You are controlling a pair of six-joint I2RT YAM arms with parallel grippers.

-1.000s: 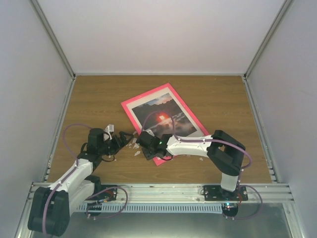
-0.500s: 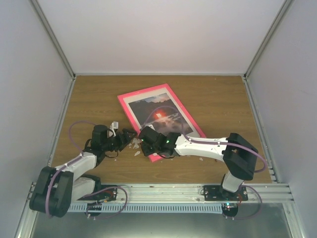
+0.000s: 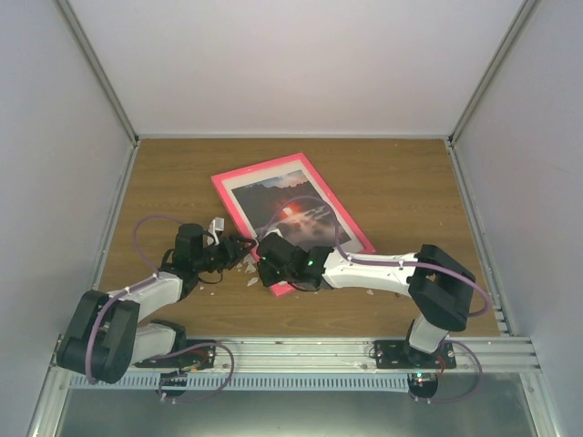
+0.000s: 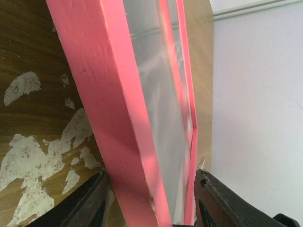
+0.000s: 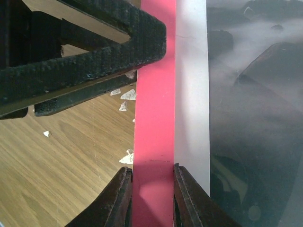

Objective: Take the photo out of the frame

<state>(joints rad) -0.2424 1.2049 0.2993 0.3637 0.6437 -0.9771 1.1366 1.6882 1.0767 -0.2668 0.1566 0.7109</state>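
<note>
While the frame [image 3: 260,167] lies slantwise about mid-desk, its near corner toward the near edge, both grippers are crowded onto that corner. The photo [image 3: 290,208] is seated inside, face up, sun at centre, white mat [image 5: 191,94] around it. Nothing is out yet.

The right gripper [image 5: 152,177] is clenched across the pink border [image 5: 154,118] of the frame's near-left side, one finger [image 5: 120,194] on the outer edge and the other on the mat side. The grip is probably meant as an anchor, so the frame is not skated across the desk [image 3: 410,182] while the other arm works.

The left gripper [image 4: 151,189] is set around the frame's edge [image 4: 109,94], a finger on each side of its thickness. Whether the pads are pressing or just short of contact cannot be told from the wrist view. In the right wrist view its ribbed fingers [image 5: 94,56] are seen just beside the same border.

The step in hand is judged to be a two-handed hold for lifting or turning the frame: the print is shut in from the front, so the back likely has to be reached. Whether the near corner is off the desk cannot be told.

White flecks [image 3: 252,280] are scattered on the wood by the corner. A slip on the thin border is the risk.
</note>
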